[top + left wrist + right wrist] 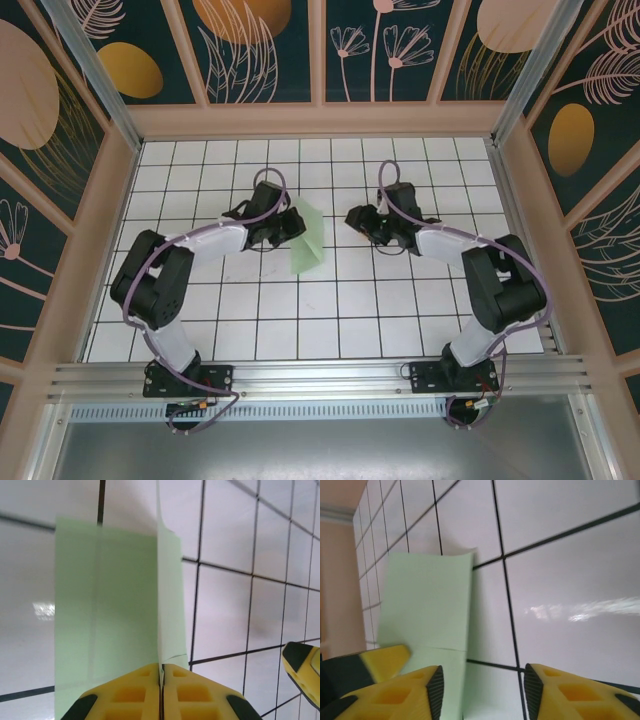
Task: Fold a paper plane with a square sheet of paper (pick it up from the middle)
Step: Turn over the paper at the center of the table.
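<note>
- Left gripper [161,672], left wrist view, 6 o'clock: pinched tight on near edge of square sheet of paper [107,615]; sheet running away toward 12 o'clock.
- Right gripper [482,685], right wrist view, 6 o'clock: jaws parted, nothing between; sheet [427,600] off at 10 o'clock.
- Top view: sheet [308,242] mid-frame, long axis 12 to 6, left gripper [288,226] at its 9 o'clock; right gripper [360,218] near at 3 o'clock, not touching.
- Judged next: reach by right gripper toward 9 o'clock.
</note>
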You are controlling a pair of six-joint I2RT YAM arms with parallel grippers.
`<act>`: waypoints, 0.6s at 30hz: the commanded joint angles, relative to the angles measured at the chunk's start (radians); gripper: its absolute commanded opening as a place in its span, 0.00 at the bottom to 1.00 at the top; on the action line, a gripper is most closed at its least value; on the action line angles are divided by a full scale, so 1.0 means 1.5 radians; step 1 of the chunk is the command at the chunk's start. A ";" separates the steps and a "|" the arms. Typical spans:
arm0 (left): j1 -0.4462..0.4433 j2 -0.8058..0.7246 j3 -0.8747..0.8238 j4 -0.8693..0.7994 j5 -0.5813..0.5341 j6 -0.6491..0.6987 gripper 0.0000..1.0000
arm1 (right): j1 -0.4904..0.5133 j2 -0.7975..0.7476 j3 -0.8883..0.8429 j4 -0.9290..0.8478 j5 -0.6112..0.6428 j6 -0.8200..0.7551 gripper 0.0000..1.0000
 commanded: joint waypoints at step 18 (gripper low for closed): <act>-0.064 0.077 0.277 -0.332 -0.624 0.265 0.10 | -0.057 -0.126 -0.023 -0.016 0.158 -0.051 0.99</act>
